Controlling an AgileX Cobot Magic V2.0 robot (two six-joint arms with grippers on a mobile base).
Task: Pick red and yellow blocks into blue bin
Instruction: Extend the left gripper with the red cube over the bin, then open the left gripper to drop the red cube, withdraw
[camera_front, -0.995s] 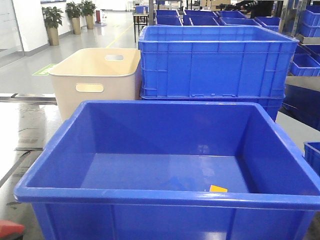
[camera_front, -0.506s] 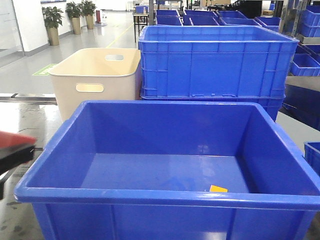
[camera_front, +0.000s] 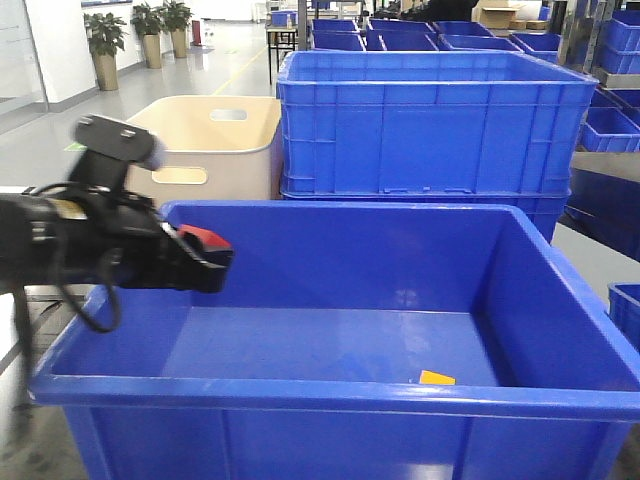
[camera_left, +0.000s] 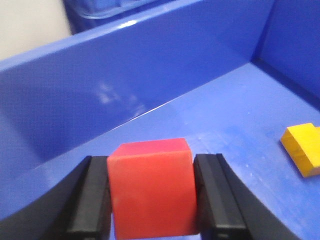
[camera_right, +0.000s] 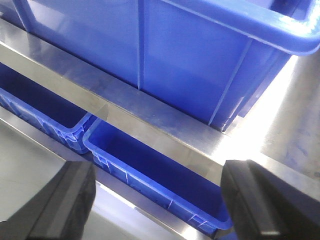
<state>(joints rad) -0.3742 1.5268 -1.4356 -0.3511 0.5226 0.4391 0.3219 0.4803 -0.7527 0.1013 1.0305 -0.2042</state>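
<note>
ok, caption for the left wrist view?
Left gripper holding the red cube above the blue bin floor, yellow brick already inside.

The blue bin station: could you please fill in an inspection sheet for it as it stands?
Surface: steel bench, bare where visible.
Job's things: blue bin; yellow brick on its floor; red cube held above the floor.
Clutter: beige tub, ribbed blue crates behind.
Grippers: left end effector shut on the cube; right end effector open, empty.
Cables: black loop on the left arm.
Surroundings: potted plants, more crates.
</note>
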